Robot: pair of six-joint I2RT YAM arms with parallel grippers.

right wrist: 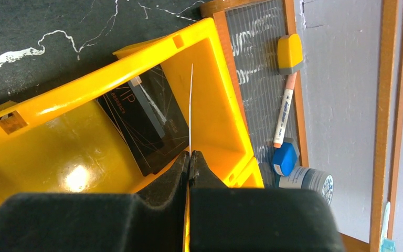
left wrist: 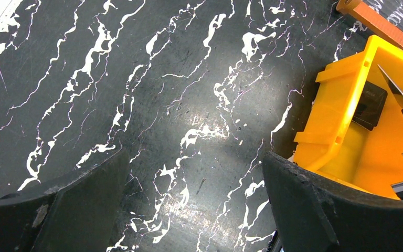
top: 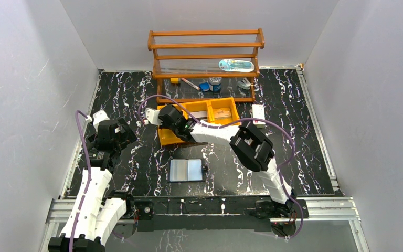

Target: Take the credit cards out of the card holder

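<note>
The card holder [top: 187, 170] lies open on the table near the front, its two pale blue-grey panels facing up. My right gripper [right wrist: 190, 157] is shut on a thin credit card [right wrist: 191, 105], seen edge-on and held upright over the left compartment of the yellow bin [right wrist: 84, 97]. A black card [right wrist: 144, 123] lies flat in that compartment. A tan card [top: 221, 113] rests in the bin's right compartment. My left gripper [left wrist: 197, 184] is open over bare table just left of the bin [left wrist: 346, 105], with nothing between its fingers.
A wooden shelf [top: 204, 52] stands behind the bin, with a marker [right wrist: 284, 113], a blue block [right wrist: 284, 158] and a round tin [right wrist: 308, 180] on its lowest tier. A white block [top: 258, 114] lies right of the bin. Grey walls close in both sides.
</note>
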